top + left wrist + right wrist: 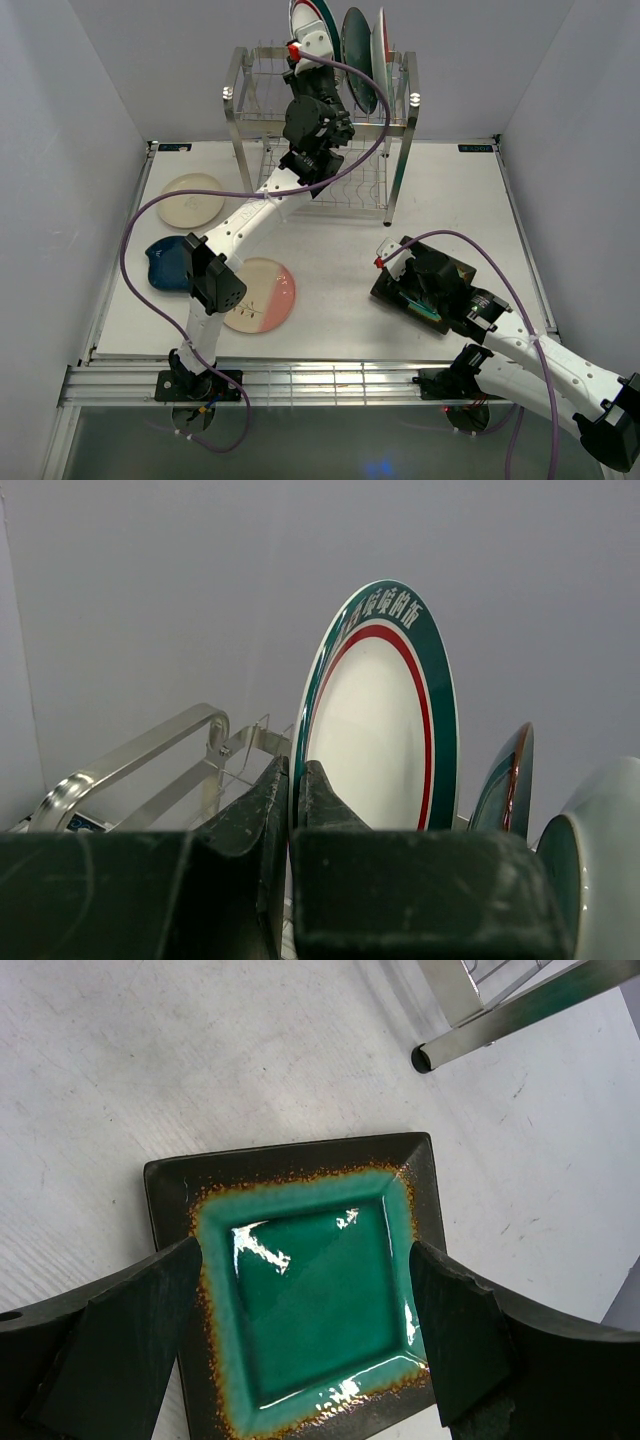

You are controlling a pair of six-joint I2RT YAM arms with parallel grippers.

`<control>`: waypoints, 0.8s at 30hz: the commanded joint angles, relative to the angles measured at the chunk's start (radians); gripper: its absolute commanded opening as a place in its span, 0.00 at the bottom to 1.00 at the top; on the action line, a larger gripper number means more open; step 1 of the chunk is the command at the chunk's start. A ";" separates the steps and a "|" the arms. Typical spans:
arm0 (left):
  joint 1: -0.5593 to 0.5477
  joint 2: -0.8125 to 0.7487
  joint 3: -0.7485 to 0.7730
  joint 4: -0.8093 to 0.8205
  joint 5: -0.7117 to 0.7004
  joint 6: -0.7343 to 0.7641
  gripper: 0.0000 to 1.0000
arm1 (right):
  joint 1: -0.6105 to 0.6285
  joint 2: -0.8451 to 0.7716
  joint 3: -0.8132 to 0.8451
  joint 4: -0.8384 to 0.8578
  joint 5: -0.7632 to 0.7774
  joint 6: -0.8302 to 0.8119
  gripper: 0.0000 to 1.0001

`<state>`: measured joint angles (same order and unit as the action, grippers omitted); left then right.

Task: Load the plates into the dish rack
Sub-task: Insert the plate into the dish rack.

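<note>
Tall two-tier steel dish rack [402, 150] on four legs at the far edge of the white counter [450, 200]. Carries plates on edge along its upper tier. Leftmost there, a white plate with green-red rim [375, 730], upright, pinched at its lower rim by the left end effector [294, 770], set narrow with one finger on each face; cannot tell whether seated in a slot. Right of it and apart, a teal plate with a reddish rim [510, 780], then a pale-backed plate [600, 840] just beside that. Flat on the counter right of centre, near one rack leg, a square green plate [300, 1310] with a dark speckled border, straddled by the right end effector [308, 1255], spread wide and gripping nothing. On the left side, well apart from the rack: a cream plate [192, 200] farthest back, a pink-and-cream plate [270, 300] toward the near edge, and a dark blue plate [160, 262] between them at the left, the last two partly hidden by the left arm. Enclosed left, right and behind by plain pale grey walls [60, 150].
</note>
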<state>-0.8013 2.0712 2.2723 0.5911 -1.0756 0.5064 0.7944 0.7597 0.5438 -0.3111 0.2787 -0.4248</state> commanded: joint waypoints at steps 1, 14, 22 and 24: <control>0.004 -0.031 0.038 0.009 0.048 -0.052 0.00 | 0.008 -0.010 -0.002 0.037 0.005 0.014 0.90; -0.038 -0.042 0.032 -0.086 0.065 -0.177 0.00 | 0.011 -0.010 -0.001 0.037 0.010 0.015 0.90; -0.076 -0.091 0.024 -0.175 0.082 -0.278 0.00 | 0.019 -0.007 0.001 0.037 0.011 0.015 0.90; -0.078 -0.089 0.032 -0.192 0.082 -0.284 0.00 | 0.019 -0.005 -0.001 0.038 0.013 0.014 0.90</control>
<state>-0.8524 2.0708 2.2711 0.3985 -1.0660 0.3084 0.8043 0.7597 0.5438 -0.3111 0.2790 -0.4248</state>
